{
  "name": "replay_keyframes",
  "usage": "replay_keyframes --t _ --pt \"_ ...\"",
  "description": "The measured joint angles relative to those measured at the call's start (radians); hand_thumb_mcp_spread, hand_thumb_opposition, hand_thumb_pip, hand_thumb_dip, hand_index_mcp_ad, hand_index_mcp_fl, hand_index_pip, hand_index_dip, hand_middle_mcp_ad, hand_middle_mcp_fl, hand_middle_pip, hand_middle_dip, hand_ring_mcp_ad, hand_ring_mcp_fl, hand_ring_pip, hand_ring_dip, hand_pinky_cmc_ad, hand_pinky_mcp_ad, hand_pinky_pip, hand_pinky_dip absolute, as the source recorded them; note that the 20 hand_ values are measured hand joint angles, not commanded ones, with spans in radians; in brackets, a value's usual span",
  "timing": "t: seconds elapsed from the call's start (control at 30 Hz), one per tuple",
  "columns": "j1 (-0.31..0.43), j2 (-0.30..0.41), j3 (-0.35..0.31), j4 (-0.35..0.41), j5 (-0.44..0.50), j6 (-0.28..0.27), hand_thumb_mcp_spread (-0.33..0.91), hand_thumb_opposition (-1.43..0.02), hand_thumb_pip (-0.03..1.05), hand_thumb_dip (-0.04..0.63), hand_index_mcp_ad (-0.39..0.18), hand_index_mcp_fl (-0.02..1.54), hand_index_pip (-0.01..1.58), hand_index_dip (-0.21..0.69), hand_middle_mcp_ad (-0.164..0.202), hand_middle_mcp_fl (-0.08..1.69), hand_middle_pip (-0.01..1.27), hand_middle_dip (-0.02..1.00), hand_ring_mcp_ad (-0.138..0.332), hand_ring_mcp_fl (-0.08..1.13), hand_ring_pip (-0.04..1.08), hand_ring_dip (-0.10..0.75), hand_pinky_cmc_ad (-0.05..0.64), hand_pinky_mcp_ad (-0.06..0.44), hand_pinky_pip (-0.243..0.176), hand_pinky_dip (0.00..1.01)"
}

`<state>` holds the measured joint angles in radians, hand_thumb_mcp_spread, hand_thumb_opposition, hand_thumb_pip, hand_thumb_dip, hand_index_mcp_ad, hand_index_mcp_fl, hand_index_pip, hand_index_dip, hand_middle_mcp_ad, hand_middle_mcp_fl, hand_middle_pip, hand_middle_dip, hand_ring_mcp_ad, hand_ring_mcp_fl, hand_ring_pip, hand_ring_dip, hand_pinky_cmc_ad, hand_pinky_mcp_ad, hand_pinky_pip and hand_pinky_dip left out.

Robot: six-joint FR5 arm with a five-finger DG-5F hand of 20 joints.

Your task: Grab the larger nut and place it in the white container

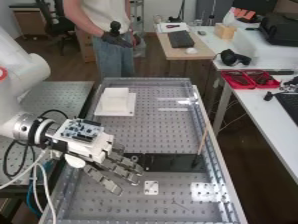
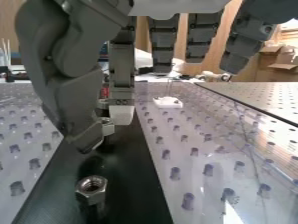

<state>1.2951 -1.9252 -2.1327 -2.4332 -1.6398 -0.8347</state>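
Lying on a glossy black strip, one hexagonal metal nut (image 2: 92, 185) shows its round threaded hole facing up in the wrist view; whether it is the larger nut cannot be told. Its reflection darkens the strip (image 2: 136, 172) beneath. In the high view, taking twelve o'clock as the far end, the robot hand (image 1: 114, 164) is just beside the nut at about eight o'clock. Its fingers are extended and nearly straight, rather close together; whether anything small is between the thumb (image 2: 70, 95) and the nearest finger is unclear. From the nut, a small white square piece (image 1: 151, 187) lies near, at five o'clock. A thin brown stick (image 1: 203, 137) slants upward at two o'clock, over the strip's far end. The white container (image 1: 115, 95), set on a flat white base (image 1: 120, 112), is well apart, between eleven and twelve o'clock, on the same perforated metal worktop (image 1: 149, 135). Beyond the worktop, between one and two o'clock, are red trays (image 1: 238, 81) on a white table (image 1: 269, 117).
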Motion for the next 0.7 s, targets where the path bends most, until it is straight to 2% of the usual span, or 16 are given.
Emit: replay_keyframes --t 0.7 --pt "-0.012 -0.011 0.011 -0.002 -0.021 -0.007 0.40 -0.85 0.58 0.225 -0.141 0.15 1.46 0.195 0.075 0.08 0.14 0.19 0.145 0.02 0.09 0.026 0.379 0.283 -0.089 0.18"
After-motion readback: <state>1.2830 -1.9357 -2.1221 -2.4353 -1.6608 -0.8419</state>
